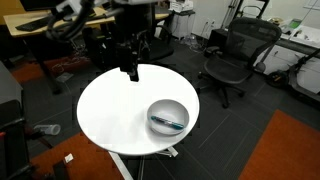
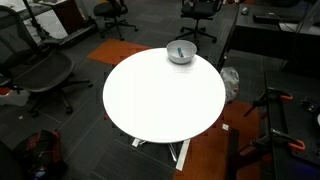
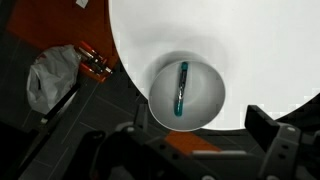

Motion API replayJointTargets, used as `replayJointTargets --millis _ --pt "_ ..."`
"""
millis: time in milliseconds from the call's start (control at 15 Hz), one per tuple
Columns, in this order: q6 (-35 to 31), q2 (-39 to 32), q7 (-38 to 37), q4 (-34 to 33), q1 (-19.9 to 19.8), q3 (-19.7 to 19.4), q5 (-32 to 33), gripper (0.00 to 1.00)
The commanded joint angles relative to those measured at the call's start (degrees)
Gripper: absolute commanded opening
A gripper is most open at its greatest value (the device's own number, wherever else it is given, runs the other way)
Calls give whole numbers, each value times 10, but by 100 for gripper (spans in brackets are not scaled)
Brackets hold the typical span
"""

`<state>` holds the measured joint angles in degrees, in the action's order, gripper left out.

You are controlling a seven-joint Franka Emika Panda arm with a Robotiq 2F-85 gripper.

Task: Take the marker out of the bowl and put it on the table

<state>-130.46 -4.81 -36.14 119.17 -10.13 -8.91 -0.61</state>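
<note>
Marker (image 3: pixel 181 88) lies flat mid-bowl (image 3: pixel 207 85), likely light, rigid, slick, so pinch across its middle; gripper (image 3: pixel 205 150) spread wide, empty, well clear of bowl.

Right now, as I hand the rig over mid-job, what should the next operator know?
Gripper: open and empty, raised near the table's edge, away from the bowl; the wrist view looks down on the bowl from a distance.
Marker: lying inside the bowl, teal section showing.
Bowl: upright near the rim of the table.
Done: nothing yet; the marker is untouched.
Left: move over the bowl, come down, close on the marker, lift it out, and lay it on the bare tabletop.
</note>
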Motion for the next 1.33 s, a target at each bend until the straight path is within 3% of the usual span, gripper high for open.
replayJointTargets --millis 0,533,1267 --pt "-9 -57 11 -45 2 -7 -42 100" --pt "-72 -139 24 -74 -1 -14 -97 100" --pt "-95 -247 39 -150 -12 -23 -99 100"
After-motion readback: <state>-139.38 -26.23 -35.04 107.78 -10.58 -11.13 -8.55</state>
